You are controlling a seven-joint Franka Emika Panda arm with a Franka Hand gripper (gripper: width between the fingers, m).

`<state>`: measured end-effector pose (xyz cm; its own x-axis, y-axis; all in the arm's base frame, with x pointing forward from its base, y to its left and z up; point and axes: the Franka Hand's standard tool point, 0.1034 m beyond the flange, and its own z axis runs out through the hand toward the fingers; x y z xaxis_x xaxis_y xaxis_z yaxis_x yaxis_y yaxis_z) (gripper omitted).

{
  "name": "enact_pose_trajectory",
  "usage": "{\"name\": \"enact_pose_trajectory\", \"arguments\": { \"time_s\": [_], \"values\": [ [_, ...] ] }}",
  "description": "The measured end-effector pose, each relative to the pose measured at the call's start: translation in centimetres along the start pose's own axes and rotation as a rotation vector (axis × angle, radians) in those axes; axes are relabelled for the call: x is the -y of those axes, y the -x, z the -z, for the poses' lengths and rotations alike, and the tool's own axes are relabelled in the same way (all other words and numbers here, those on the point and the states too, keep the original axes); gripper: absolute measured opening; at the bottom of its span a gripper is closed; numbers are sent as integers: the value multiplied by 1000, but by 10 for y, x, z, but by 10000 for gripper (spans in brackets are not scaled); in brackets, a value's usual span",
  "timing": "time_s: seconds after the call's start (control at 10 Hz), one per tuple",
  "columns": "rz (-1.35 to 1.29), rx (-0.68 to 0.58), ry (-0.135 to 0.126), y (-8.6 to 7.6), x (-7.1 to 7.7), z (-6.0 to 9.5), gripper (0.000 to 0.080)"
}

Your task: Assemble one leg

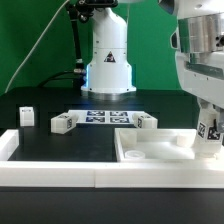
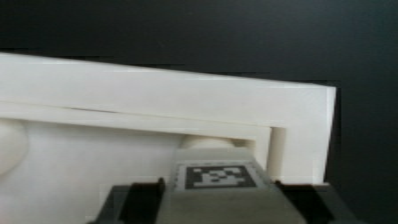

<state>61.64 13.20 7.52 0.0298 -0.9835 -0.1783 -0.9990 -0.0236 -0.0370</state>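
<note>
My gripper [image 1: 207, 126] hangs at the exterior view's right, over the near right corner of the large white panel [image 1: 150, 153]. It is shut on the leg [image 1: 207, 144], a small white block with a black-and-white tag, held upright with its lower end at or just above the panel. In the wrist view the leg [image 2: 217, 176] sits between the two dark fingers [image 2: 143, 203] of the gripper [image 2: 221, 207]. The panel's raised corner rim [image 2: 196, 95] lies just beyond it. Whether the leg touches the panel is hidden.
Three more white legs lie on the black table: one at the left [image 1: 27, 116], one beside the marker board [image 1: 63, 123], one behind the panel [image 1: 145, 121]. The marker board [image 1: 103, 118] lies before the robot base [image 1: 108, 60]. A white rail [image 1: 50, 165] runs along the front.
</note>
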Motion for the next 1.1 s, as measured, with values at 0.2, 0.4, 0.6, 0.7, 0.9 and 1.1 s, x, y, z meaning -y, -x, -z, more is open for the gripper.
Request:
{"name": "enact_pose_trajectory", "arguments": {
  "time_s": [0.2, 0.4, 0.6, 0.7, 0.9, 1.1],
  "values": [
    [95, 0, 0, 0, 0, 0, 504],
    [232, -2, 6, -7, 0, 1, 618],
    [490, 2, 19, -11, -1, 2, 640],
    [603, 7, 31, -13, -1, 3, 648],
    [823, 9, 30, -14, -2, 3, 649],
    [1045, 9, 32, -15, -2, 3, 649]
  ]
}}
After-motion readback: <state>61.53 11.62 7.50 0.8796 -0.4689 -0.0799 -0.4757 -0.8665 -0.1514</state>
